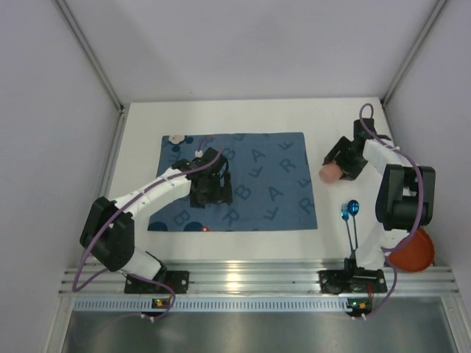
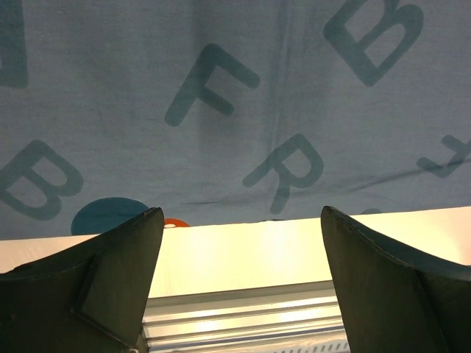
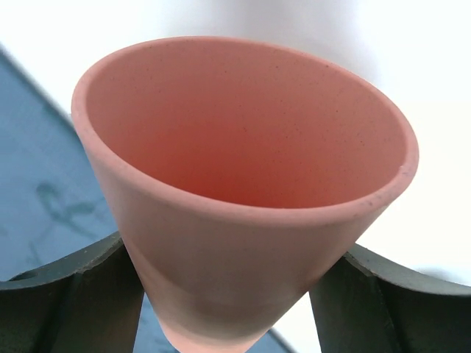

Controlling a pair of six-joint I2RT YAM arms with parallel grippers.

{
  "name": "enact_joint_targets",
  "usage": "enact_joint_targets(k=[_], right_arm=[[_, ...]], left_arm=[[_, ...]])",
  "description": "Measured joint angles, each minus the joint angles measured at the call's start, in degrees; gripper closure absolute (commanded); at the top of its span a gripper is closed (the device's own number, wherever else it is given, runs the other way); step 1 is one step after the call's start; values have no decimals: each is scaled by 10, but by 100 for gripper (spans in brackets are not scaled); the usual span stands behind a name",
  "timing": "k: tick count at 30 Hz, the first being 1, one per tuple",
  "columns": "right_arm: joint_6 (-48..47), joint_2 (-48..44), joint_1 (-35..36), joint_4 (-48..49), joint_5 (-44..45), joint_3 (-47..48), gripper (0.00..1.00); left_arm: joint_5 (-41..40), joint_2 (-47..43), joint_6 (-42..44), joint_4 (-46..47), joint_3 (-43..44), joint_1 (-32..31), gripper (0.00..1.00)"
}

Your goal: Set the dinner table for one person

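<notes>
On the white dinner table [image 1: 243, 118] lies a dark blue letter-printed placemat [image 1: 250, 184]. My left gripper [image 1: 211, 193] hovers over the mat's near left part, open and empty; in the left wrist view its gripper [image 2: 243, 220] frames the mat [image 2: 221, 110] and the table's near strip. To the right of the mat is a pink cup [image 1: 329, 171], and my right gripper [image 1: 338, 169] holds it. In the right wrist view the cup [image 3: 243, 184] fills the frame with its mouth toward the camera. Both fingers [image 3: 81, 294] press its narrow lower part.
A blue spoon and fork [image 1: 349, 212] lie on the table near the right arm's base. An orange-red bowl [image 1: 412, 251] sits at the near right edge. A small pale printed patch is at the mat's far left corner. A tiny red spot [image 1: 204, 228] marks its near edge.
</notes>
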Motion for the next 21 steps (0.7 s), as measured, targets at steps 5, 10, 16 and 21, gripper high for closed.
enact_joint_targets(k=[5, 10, 16, 21], right_arm=[[6, -5, 69, -3, -52, 1, 46], [33, -26, 207, -1, -87, 1, 27], [52, -28, 309, 4, -119, 1, 0], [45, -22, 306, 0, -133, 8, 0]], left_arm=[[-2, 2, -5, 26, -4, 0, 7], [-1, 34, -5, 54, 0, 0, 7], [1, 83, -5, 63, 27, 0, 7], [1, 88, -4, 66, 51, 0, 7]])
